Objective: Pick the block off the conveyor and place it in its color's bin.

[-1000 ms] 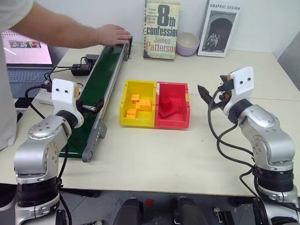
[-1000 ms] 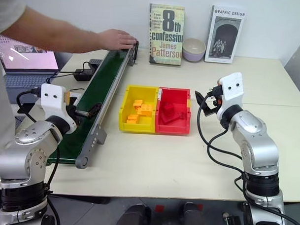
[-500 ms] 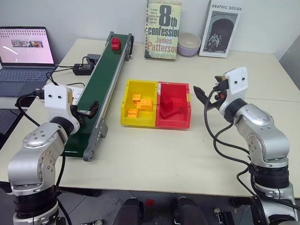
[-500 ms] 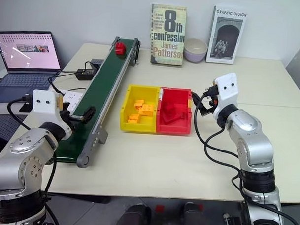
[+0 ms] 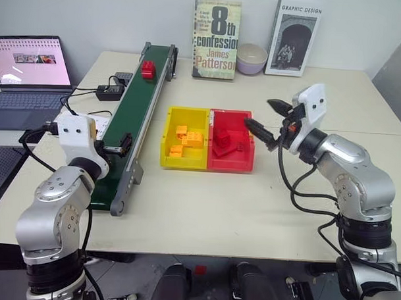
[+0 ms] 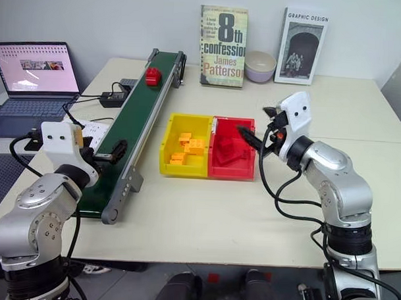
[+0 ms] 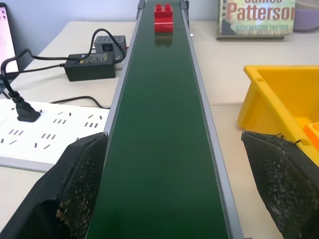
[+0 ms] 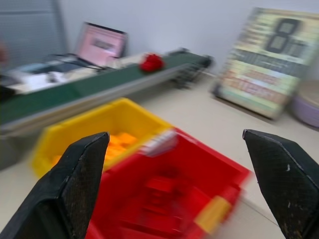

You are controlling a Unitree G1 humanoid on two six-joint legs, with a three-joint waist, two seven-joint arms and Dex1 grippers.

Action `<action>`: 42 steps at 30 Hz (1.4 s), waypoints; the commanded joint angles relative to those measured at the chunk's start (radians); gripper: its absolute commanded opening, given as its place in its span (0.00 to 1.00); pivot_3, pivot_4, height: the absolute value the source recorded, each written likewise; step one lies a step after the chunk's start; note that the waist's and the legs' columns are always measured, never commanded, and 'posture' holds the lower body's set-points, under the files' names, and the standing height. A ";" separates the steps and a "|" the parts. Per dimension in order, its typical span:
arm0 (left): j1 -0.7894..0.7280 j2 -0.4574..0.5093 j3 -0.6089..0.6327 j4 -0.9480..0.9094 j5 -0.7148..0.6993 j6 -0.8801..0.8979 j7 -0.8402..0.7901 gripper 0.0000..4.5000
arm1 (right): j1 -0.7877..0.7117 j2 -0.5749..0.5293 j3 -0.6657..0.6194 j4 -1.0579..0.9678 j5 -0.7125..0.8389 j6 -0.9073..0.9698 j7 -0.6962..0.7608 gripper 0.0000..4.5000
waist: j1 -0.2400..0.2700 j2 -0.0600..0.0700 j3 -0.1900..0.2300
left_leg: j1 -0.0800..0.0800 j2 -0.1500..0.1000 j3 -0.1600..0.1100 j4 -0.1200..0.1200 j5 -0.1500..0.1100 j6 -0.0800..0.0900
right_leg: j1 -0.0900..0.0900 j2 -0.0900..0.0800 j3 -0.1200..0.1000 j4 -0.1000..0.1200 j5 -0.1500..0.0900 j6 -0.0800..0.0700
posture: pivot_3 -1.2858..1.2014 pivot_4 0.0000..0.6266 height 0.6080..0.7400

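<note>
The block point(image 5: 148, 69) sits on the conveyor point(image 5: 125, 134) near its far end; the left gripper point(image 7: 174, 184) is spread wide over the belt; the right gripper point(image 5: 267, 119), also spread and empty, hovers beside the red bin point(image 5: 246, 158).

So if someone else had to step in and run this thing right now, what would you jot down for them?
Left pincer: open, empty, straddling the near end of the conveyor.
Right pincer: open, empty, beside the red bin, on its right.
Red block: riding the belt near its far end, untouched.
Red bin and the yellow bin each hold bricks of their own colour.
Done: nothing with this block.
Left: grab the block, drop it in the red bin.
</note>
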State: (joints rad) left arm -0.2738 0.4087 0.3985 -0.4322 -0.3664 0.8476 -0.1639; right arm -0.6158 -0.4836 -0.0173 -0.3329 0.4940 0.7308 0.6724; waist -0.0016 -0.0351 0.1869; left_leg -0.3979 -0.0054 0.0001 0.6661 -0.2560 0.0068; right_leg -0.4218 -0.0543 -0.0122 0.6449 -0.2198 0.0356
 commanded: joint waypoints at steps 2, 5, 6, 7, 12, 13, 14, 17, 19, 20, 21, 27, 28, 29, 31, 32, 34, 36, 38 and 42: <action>-0.063 0.014 -0.002 0.043 0.004 -0.059 -0.003 0.99 | -0.086 -0.002 0.019 -0.011 0.145 0.013 0.180 1.00 | 0.000 0.000 0.000 | 0.000 0.000 0.000 0.000 0.000 0.000 | 0.000 0.000 0.000 0.000 0.000 0.000 | 0.52 0.24 1.00; -0.073 0.033 -0.040 0.072 0.029 -0.060 -0.010 0.99 | -0.090 -0.004 0.038 -0.005 0.148 0.000 0.210 1.00 | 0.000 0.000 0.000 | 0.001 0.000 0.000 0.000 0.000 0.000 | 0.000 0.000 0.000 0.000 0.000 0.000 | 0.52 0.24 1.00; -0.075 0.037 -0.050 0.076 0.031 -0.056 -0.014 0.99 | -0.090 -0.002 0.041 -0.007 0.153 0.002 0.211 1.00 | 0.000 0.000 0.000 | 0.001 0.000 0.000 0.000 0.000 0.000 | 0.000 0.000 0.000 0.000 0.000 0.000 | 0.52 0.24 1.00; -0.077 0.040 -0.059 0.080 0.032 -0.054 -0.016 0.99 | -0.090 0.000 0.044 -0.010 0.157 0.002 0.213 1.00 | 0.000 0.000 0.000 | 0.001 0.000 0.000 0.000 0.000 0.000 | 0.000 0.000 0.000 0.000 0.000 0.000 | 0.52 0.24 1.00; -0.084 0.036 -0.069 0.108 0.035 -0.064 -0.010 0.99 | -0.080 0.000 0.048 -0.034 0.182 0.011 0.219 1.00 | 0.000 0.000 0.000 | -0.001 0.000 0.000 0.000 0.000 0.000 | 0.000 -0.001 0.001 0.000 0.000 0.000 | 0.52 0.24 1.00; -0.086 0.035 -0.072 0.115 0.037 -0.067 -0.011 0.99 | -0.077 -0.002 0.048 -0.042 0.189 0.016 0.218 1.00 | 0.000 0.000 0.000 | -0.001 0.000 0.000 0.000 0.000 0.000 | 0.000 -0.001 0.001 0.000 0.000 0.000 | 0.52 0.24 1.00; -0.089 0.035 -0.075 0.124 0.040 -0.071 -0.012 0.99 | -0.074 -0.003 0.048 -0.048 0.194 0.020 0.218 1.00 | 0.000 0.000 0.000 | 0.000 0.000 0.000 -0.001 0.000 0.000 | 0.000 -0.001 0.000 0.000 0.000 0.000 | 0.52 0.24 1.00; -0.109 0.034 -0.079 0.153 0.045 -0.079 -0.010 0.99 | -0.069 -0.006 0.049 -0.063 0.200 0.024 0.214 1.00 | 0.000 0.000 0.000 | 0.000 0.001 -0.001 -0.001 0.000 0.000 | 0.000 -0.002 0.000 0.000 0.000 0.000 | 0.52 0.24 1.00; -0.123 0.031 -0.084 0.173 0.049 -0.085 -0.009 0.99 | -0.067 -0.010 0.048 -0.069 0.200 0.025 0.209 1.00 | 0.000 0.000 0.000 | 0.000 0.001 -0.001 0.000 0.000 0.000 | 0.000 -0.002 0.000 0.000 0.000 0.000 | 0.52 0.24 1.00; -0.129 0.030 -0.086 0.181 0.051 -0.088 -0.008 0.99 | -0.066 -0.011 0.048 -0.071 0.200 0.026 0.205 1.00 | 0.000 0.000 0.000 | 0.000 0.001 -0.001 0.000 0.000 0.000 | 0.000 -0.002 0.000 0.000 0.000 0.000 | 0.52 0.24 1.00; -0.132 0.029 -0.089 0.187 0.053 -0.091 -0.008 0.99 | -0.065 -0.012 0.048 -0.074 0.198 0.027 0.198 1.00 | 0.000 0.000 0.000 | 0.000 0.001 -0.001 0.000 0.000 0.000 | 0.000 -0.002 0.000 0.000 0.000 0.000 | 0.52 0.24 1.00; -0.156 0.031 -0.092 0.245 0.077 -0.116 0.006 0.99 | -0.060 -0.022 0.054 -0.071 0.146 -0.005 0.151 1.00 | 0.001 0.000 0.000 | 0.000 0.001 -0.001 0.000 0.000 0.000 | 0.000 -0.002 0.000 0.000 0.000 0.000 | 0.52 0.24 1.00; -0.158 0.030 -0.091 0.252 0.078 -0.119 0.008 0.99 | -0.059 -0.020 0.053 -0.071 0.143 -0.006 0.143 1.00 | 0.001 0.000 0.000 | 0.000 0.001 -0.001 0.000 0.000 0.000 | -0.001 -0.002 0.000 0.000 0.000 0.000 | 0.52 0.24 1.00; -0.159 0.032 -0.090 0.257 0.077 -0.121 0.008 0.99 | -0.060 -0.018 0.053 -0.073 0.140 -0.005 0.137 1.00 | 0.001 0.000 0.000 | 0.000 0.001 -0.001 0.000 0.000 0.000 | -0.001 -0.002 0.000 0.000 0.000 0.000 | 0.52 0.24 1.00; -0.162 0.034 -0.094 0.270 0.080 -0.128 0.003 0.99 | -0.060 -0.015 0.051 -0.079 0.140 -0.001 0.121 1.00 | 0.001 0.000 0.000 | 0.000 0.001 -0.001 -0.001 0.000 0.000 | -0.001 -0.002 0.000 0.000 0.000 0.000 | 0.52 0.24 1.00; -0.165 0.033 -0.096 0.277 0.083 -0.130 0.002 0.99 | -0.060 -0.014 0.050 -0.080 0.141 0.001 0.115 1.00 | 0.001 0.000 0.000 | 0.000 0.001 -0.001 -0.001 0.000 0.000 | -0.001 -0.002 0.000 0.000 0.000 0.000 | 0.52 0.24 1.00; -0.173 0.034 -0.100 0.297 0.088 -0.139 -0.001 0.99 | -0.053 -0.014 0.052 -0.091 0.142 0.005 0.103 1.00 | 0.001 0.000 0.000 | -0.001 0.001 -0.001 0.000 0.000 0.000 | -0.001 -0.002 0.000 0.000 0.000 0.000 | 0.52 0.24 1.00; -0.183 0.035 -0.105 0.315 0.090 -0.147 -0.007 0.99 | -0.051 -0.013 0.053 -0.101 0.152 0.013 0.096 1.00 | 0.001 0.000 0.000 | -0.001 0.001 -0.001 0.000 0.000 0.000 | -0.001 -0.003 0.000 0.000 0.000 0.000 | 0.52 0.24 1.00; -0.187 0.038 -0.109 0.330 0.093 -0.156 -0.013 0.99 | -0.051 -0.013 0.054 -0.104 0.157 0.017 0.091 1.00 | 0.001 0.000 0.000 | -0.001 0.001 -0.001 -0.001 0.000 0.000 | -0.001 -0.002 0.000 0.000 0.000 0.000 | 0.52 0.24 1.00; -0.189 0.042 -0.107 0.357 0.095 -0.167 -0.018 0.99 | -0.055 -0.019 0.058 -0.097 0.151 0.010 0.091 1.00 | 0.001 0.000 0.000 | -0.001 0.001 -0.001 -0.001 0.000 0.000 | -0.001 -0.002 0.000 0.000 0.000 0.000 | 0.52 0.24 1.00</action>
State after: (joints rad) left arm -0.4452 0.4342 0.2879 -0.0649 -0.2772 0.7089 -0.1734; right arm -0.6578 -0.4962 0.0466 -0.3988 0.6420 0.7525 0.7635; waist -0.0010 -0.0351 0.1869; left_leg -0.3984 -0.0044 -0.0006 0.6656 -0.2561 0.0067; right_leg -0.4225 -0.0568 -0.0119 0.6447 -0.2198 0.0355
